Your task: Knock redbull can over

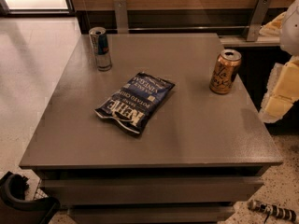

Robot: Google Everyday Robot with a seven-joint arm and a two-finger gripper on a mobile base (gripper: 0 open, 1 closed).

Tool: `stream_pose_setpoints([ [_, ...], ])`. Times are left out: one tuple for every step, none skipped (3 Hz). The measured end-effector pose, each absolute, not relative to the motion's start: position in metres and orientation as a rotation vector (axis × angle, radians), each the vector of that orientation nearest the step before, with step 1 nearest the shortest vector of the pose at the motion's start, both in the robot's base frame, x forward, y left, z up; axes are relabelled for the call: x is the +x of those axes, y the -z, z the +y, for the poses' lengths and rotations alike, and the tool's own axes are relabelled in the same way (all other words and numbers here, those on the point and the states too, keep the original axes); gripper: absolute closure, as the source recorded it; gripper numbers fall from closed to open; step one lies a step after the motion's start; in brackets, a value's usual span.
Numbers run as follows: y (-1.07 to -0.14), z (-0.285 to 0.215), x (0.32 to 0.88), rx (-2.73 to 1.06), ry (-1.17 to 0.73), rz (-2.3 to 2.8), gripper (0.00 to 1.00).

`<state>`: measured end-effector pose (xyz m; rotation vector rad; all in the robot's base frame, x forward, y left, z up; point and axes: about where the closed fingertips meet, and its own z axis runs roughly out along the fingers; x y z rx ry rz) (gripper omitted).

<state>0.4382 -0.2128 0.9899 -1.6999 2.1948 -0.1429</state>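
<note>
The redbull can (100, 48) is slim, blue and silver, and stands upright near the far left corner of the grey table (196, 134). My gripper (280, 94) shows as white and cream parts at the right edge of the camera view, beyond the table's right side. It is far from the redbull can and touches nothing that I can see.
A wider gold can (224, 72) stands upright near the table's right edge, close to the gripper. A dark blue chips bag (134, 101) lies flat mid-table. A wall with metal brackets (120, 14) runs behind. A dark object (21, 202) sits at bottom left.
</note>
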Motion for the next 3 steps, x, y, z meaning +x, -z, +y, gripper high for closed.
stream_pose_setpoints([
  [-0.990,-0.213,0.438,-1.700,0.143,2.195,0.00],
  [-0.992,-0.203,0.444,-1.691,0.124,2.166,0.00],
  [-0.978,-0.173,0.451,-1.630,0.011,2.132,0.00],
])
